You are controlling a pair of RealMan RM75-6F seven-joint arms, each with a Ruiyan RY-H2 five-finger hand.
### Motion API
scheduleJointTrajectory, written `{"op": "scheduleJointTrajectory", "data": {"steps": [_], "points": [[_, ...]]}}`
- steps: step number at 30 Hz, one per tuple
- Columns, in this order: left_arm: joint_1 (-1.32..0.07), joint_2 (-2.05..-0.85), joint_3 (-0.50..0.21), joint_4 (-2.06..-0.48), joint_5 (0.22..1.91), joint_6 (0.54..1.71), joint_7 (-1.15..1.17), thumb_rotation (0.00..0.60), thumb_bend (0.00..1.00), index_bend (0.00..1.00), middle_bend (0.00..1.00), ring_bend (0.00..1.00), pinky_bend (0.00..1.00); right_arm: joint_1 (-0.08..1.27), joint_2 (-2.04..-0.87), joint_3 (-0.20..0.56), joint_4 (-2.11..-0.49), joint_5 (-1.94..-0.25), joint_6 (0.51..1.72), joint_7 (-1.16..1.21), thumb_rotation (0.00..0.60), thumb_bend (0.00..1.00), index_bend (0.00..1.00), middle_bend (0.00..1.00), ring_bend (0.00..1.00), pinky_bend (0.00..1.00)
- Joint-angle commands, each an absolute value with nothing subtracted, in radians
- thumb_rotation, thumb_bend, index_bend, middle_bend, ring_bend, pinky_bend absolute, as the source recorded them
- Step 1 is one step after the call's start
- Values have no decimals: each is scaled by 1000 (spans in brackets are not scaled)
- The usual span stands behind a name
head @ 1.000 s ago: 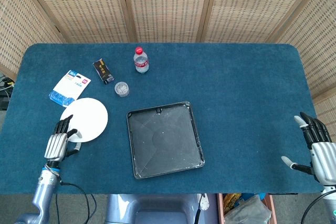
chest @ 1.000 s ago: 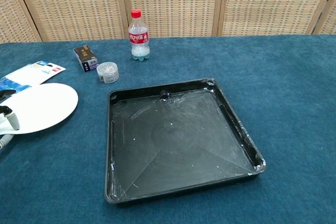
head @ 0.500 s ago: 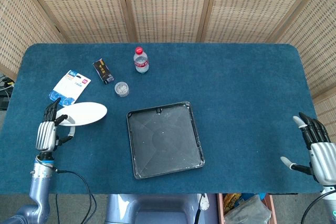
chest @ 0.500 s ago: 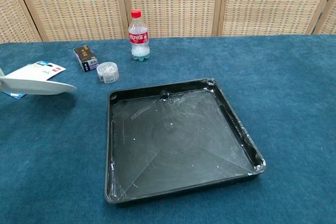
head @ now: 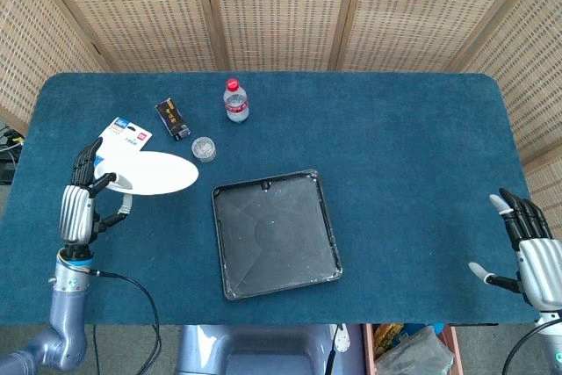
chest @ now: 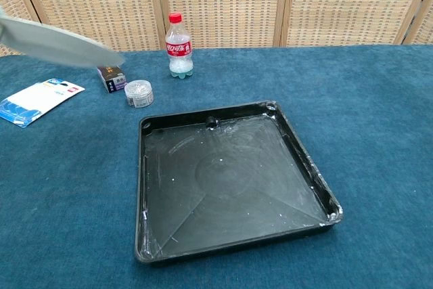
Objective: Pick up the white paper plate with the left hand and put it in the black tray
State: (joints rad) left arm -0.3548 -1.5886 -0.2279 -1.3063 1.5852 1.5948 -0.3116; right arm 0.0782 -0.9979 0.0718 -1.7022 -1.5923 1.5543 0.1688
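1. The white paper plate (head: 151, 173) is off the bench, held in the air by its left edge and tilted; in the chest view it shows only as a grey sliver (chest: 61, 47) high at the upper left, above the other items.
2. The left hand (head: 81, 204) holds the plate at its rim, fingers (head: 86, 164) on the far side of the edge and the thumb across the near side, so they are clamped on the plate.
3. Progress, as I judge it: the pick-up is done, the carry is barely begun. The plate hangs left of the black tray (head: 318, 226), well apart from it and over none of it.
4. What is left: carry the plate rightward over the tray, lower it inside the walls, and let go. The tray (chest: 318, 181) has nothing in it, with only whitish smears on its floor.
5. The right hand (head: 527, 248) sits at the far right bench edge, fingers spread apart and holding nothing, well away from everything.
6. Around the plate: a blue-and-white packet (head: 118, 140) lies partly under it in the head view, a small round tin (head: 204, 148) sits just beside its right edge, and a dark box (head: 173, 118) and a bottle with a red cap (head: 235, 101) stand farther back.
7. The bench (head: 404, 147) is covered in blue cloth.
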Motion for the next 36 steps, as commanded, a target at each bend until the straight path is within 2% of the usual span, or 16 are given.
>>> {"op": "scheduleJointTrajectory", "data": {"steps": [1,12,21,31,33,35,36], "points": [[-407,-1583,-212,-1390,1658,1581,-246,600,473,754,0,0,0,79,-999,72,-1702,-1592,1553,167,600,0,0,0,0,0],[-535,-1708,-151,-1426,1709,1407,-166,600,474,763,0,0,0,84,-1009,72,-1702,-1585,1540,139,600,0,0,0,0,0],[-603,-1814,-110,-1335,1699,1293,-186,600,475,764,0,0,0,88,-1018,73,-1701,-1574,1530,118,600,0,0,0,0,0],[-644,-1860,-98,-1250,1685,1231,-154,600,468,758,0,0,0,91,-1022,74,-1700,-1565,1519,107,600,0,0,0,0,0],[-655,-1870,-97,-1224,1686,1221,-145,600,431,719,0,0,0,92,-1023,75,-1701,-1564,1519,104,600,0,0,0,0,0],[-667,-1875,-94,-1202,1691,1209,-136,600,333,605,0,0,0,92,-1023,75,-1702,-1563,1518,103,600,0,0,0,0,0],[-673,-1878,-93,-1191,1694,1203,-129,600,250,480,0,0,0,92,-1024,75,-1702,-1562,1517,103,600,0,0,0,0,0]]}}
